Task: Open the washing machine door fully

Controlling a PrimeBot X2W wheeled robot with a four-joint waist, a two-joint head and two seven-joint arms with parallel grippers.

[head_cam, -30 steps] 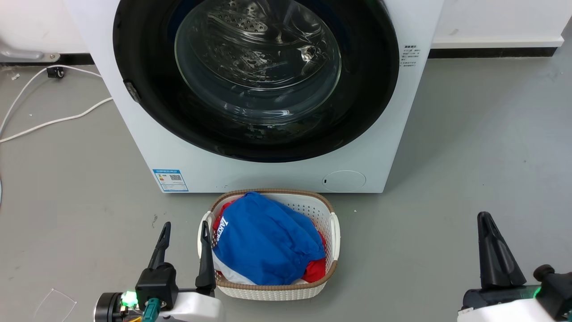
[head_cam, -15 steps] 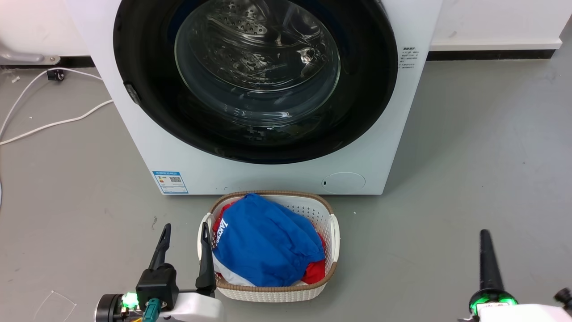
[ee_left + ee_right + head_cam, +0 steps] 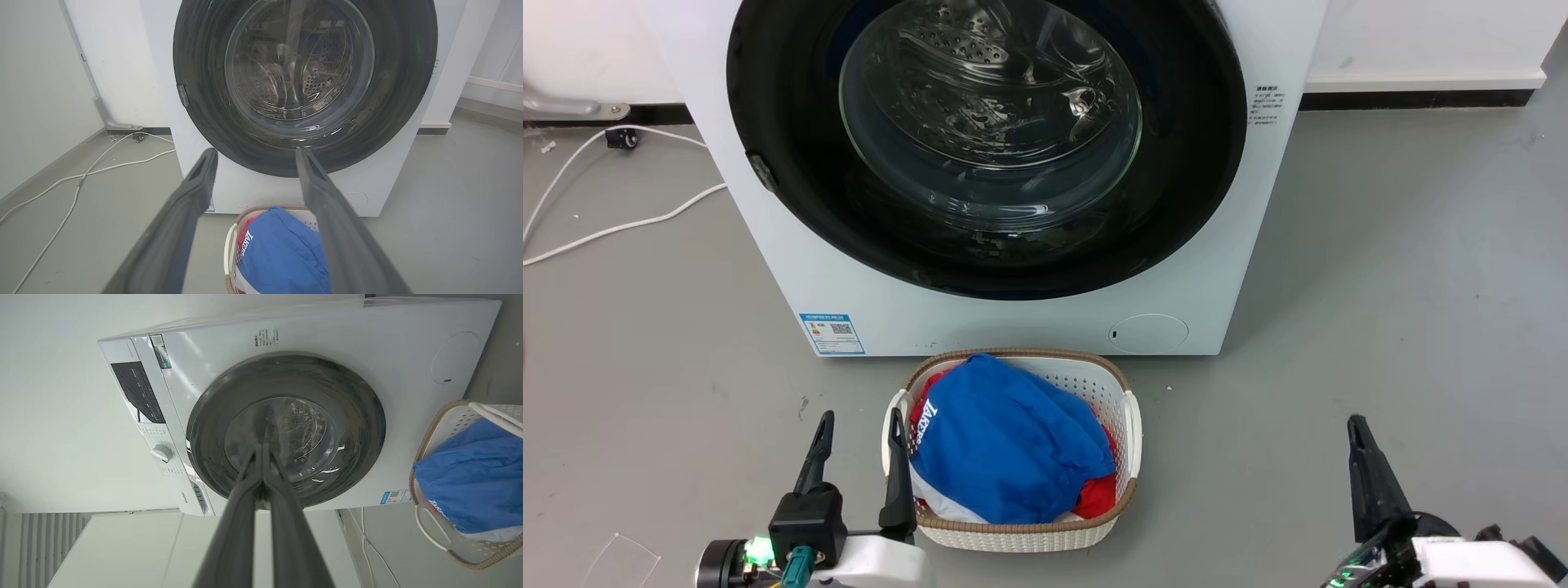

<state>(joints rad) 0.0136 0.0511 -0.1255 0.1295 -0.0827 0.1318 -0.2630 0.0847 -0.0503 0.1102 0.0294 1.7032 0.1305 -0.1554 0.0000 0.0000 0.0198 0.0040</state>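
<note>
The washer (image 3: 980, 322) stands on a grey floor (image 3: 1380, 269). Its door (image 3: 987, 139), the black-rimmed round port with the bulging glass, covers the middle of the washer's front and lies shut, flush against it, so the task looks not yet begun. Just in front of the washer's base, about under the door's middle, sits a basket (image 3: 1131, 425) of blue and red clothes (image 3: 1005, 449). A white cable (image 3: 621, 220) trails over the floor left of the washer. Both arms are well in front of the washer, fingers aimed at it. The left gripper (image 3: 862, 416), before the washer's left half, has its fingers parted with nothing between them, and its wrist view looks between them at the door's lower rim. The right gripper (image 3: 262, 451), out past the washer's right side, has its fingers pressed together on nothing. Low on the washer's front are a round flap (image 3: 1147, 333) at the right and a blue label (image 3: 832, 333) at the left. Smallest is a grey catch (image 3: 761, 170) on the door's left rim, its long side running along the rim, roughly upright. That is probably where the door is pulled, with the hinge then on the washer's right. The catch lies ahead of and above the left gripper, which looks the nearer arm. Neither gripper touches the door.
</note>
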